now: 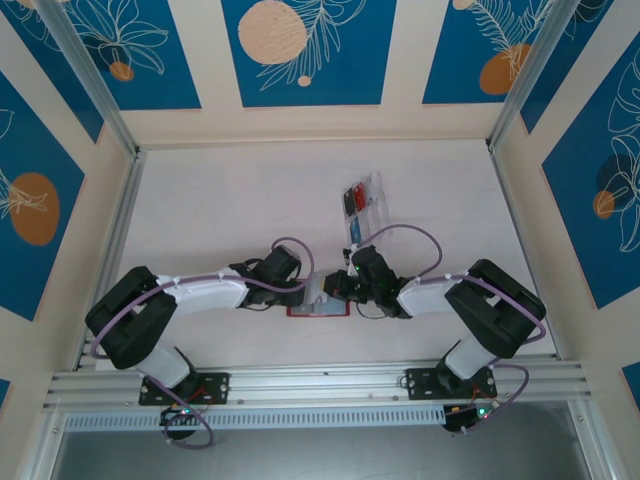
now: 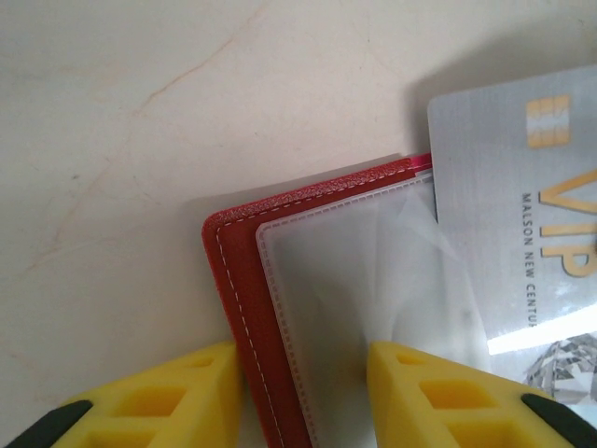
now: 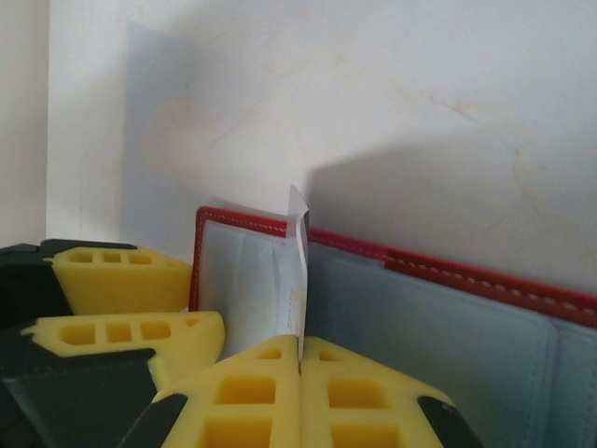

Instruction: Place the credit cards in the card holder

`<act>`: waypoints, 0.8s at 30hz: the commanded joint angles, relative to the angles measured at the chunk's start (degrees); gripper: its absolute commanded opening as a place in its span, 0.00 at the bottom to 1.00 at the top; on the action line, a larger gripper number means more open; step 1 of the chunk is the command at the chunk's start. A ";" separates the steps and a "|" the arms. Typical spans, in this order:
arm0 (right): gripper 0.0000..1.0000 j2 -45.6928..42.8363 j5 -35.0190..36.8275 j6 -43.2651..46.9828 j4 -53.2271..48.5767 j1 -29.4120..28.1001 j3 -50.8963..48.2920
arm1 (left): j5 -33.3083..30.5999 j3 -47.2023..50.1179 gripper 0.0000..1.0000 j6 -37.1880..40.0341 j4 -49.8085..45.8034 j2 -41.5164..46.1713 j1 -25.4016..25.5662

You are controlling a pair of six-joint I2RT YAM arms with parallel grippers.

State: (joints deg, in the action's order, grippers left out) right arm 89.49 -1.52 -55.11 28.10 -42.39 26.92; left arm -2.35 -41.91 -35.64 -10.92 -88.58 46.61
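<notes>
The right end effector (image 3: 300, 359) is closed tight on a silver VIP card (image 3: 298, 266), which is seen edge-on and upright. The card's far end meets a clear sleeve (image 3: 242, 280) of the open red card holder (image 3: 448, 269) just ahead. The left end effector (image 2: 303, 397) stands half-wide at the holder's corner, with the red edge between its fingers. Beyond both, more cards (image 1: 352, 200) lie in a clear tray (image 1: 378, 192) on the pale bench (image 1: 220, 200).

Pale, faintly veined worktop (image 1: 230, 200), evenly lit with soft shadows. Cream walls (image 1: 403, 50) carry blue leaf-print panels (image 1: 330, 60). Aluminium rails (image 1: 320, 380) run along the near edge.
</notes>
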 commanded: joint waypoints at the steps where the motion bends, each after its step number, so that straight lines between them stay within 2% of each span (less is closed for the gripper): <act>1: 0.00 0.11 0.73 -0.78 -1.50 -0.89 -2.02 | 1.45 0.95 0.39 -0.66 -2.63 0.25 -0.37; 13: 0.00 -1.51 3.97 -3.09 -3.22 -2.43 -6.12 | 1.29 0.91 0.39 -0.66 -2.89 0.25 -0.38; 24: 0.00 1.09 4.25 -4.68 -2.16 -3.72 -6.44 | 1.38 0.69 0.39 -0.62 -3.12 -0.02 -0.37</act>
State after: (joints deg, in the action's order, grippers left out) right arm 88.12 1.17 -59.42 30.98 -45.17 22.37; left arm -2.37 -41.91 -35.64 -10.94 -88.58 46.61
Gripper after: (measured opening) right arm 0.063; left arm 0.387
